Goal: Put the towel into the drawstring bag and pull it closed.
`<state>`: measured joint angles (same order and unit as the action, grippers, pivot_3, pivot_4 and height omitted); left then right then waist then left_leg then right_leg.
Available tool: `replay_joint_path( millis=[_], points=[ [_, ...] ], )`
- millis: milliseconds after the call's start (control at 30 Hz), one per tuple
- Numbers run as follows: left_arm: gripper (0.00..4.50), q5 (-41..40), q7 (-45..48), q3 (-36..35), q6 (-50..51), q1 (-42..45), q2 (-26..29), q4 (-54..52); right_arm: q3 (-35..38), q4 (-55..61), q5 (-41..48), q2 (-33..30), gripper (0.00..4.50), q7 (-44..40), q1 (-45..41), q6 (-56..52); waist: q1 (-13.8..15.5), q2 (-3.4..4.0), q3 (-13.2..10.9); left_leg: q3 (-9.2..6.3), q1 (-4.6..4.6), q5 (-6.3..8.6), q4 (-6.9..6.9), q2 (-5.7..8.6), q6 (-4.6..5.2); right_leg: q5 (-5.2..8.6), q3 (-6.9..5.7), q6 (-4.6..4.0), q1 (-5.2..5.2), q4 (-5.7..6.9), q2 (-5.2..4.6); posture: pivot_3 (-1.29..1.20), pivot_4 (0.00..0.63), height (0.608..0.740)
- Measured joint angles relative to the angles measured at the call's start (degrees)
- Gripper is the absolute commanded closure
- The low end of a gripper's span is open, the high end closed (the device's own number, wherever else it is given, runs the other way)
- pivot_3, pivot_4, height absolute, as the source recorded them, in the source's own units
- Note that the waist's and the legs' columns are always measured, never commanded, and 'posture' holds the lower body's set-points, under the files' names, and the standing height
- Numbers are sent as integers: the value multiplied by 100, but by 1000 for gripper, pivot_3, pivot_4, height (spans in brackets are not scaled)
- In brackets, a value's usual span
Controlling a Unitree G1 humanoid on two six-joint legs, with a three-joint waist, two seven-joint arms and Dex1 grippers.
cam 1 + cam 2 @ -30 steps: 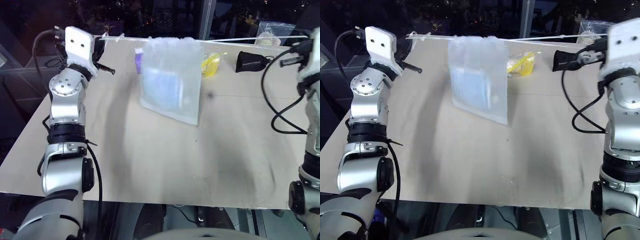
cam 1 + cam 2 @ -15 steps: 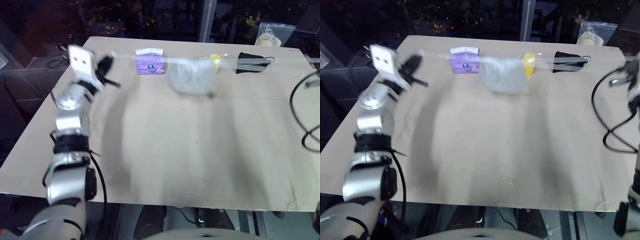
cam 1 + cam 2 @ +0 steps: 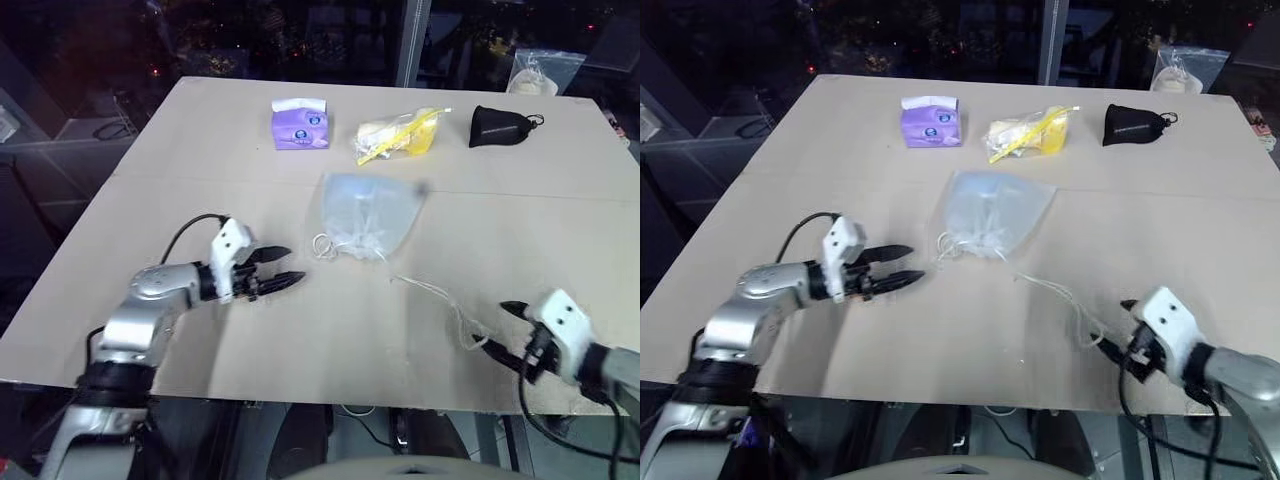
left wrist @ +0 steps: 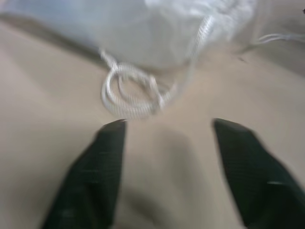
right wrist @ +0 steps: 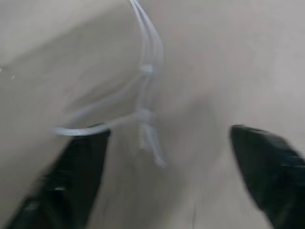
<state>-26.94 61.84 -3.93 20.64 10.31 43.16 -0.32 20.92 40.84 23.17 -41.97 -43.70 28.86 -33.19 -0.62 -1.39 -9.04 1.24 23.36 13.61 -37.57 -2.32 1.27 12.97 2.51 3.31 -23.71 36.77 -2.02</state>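
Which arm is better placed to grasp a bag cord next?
Probably right: the open right gripper sits at the cord end; the left gripper is a gap short of the loop.

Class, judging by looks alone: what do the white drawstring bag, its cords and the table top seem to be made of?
Drawstring bag: thin, semi-sheer white fabric, probably mesh or nylon; pale blue shows through it and it lies crumpled.
Cords: twisted white string, matte; the strands show.
Table: smooth beige board, matte, possibly laminate or wood.

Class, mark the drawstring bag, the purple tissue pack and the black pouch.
drawstring bag (image 3: 368, 212), left eye view, middle of its body
purple tissue pack (image 3: 300, 126), left eye view, front face
black pouch (image 3: 497, 127), left eye view, centre
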Motion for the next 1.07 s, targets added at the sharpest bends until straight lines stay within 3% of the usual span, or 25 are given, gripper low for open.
replay_joint_path(
  millis=[167,333,433,533,733,867,1067],
  points=[
    [92,-657,-240,-950,403,-770,38,-1019,988,755,832,760,0,-41,457,347,-2,-6,3,-2,-4,0,0,-26,-1,6,2,11,0,-1,-4,0,150,740],
    [92,-1060,-851,-1416,884,-865,-34,-1640,1158,873,1061,862,0,209,118,470,-5,-8,5,8,-46,0,0,-22,-3,4,25,7,25,-1,-13,0,150,740],
    [92,-1145,-1090,-1424,1025,-977,-141,-1810,1129,679,943,586,0,145,164,456,-4,-8,4,15,-46,1,3,-16,-3,5,33,7,24,-3,-16,0,150,740],
    [92,-1156,-1284,-1408,1111,-992,-218,-1925,877,211,207,-171,0,-168,967,373,47,-15,4,25,-41,0,17,8,-3,5,23,-7,24,-13,-29,0,150,740],
    [92,-1257,-1456,-1355,1232,-861,-286,-1977,1243,16,-413,-573,0,-749,1758,584,36,-12,5,26,-40,1,21,8,-2,15,28,4,16,-12,-20,0,150,740],
    [92,-1302,-1487,-1346,1275,-838,-349,-2004,1656,110,820,241,0,-817,878,852,-21,-34,2,11,-46,1,17,-7,-3,11,33,0,17,-4,-1,0,150,740],
    [92,-1385,-1677,-1389,1333,-1063,-385,-2268,1827,320,1528,455,0,-837,662,1027,6,-33,4,14,-44,1,18,-6,-3,12,33,-1,16,-5,-8,0,150,740]
  ],
)
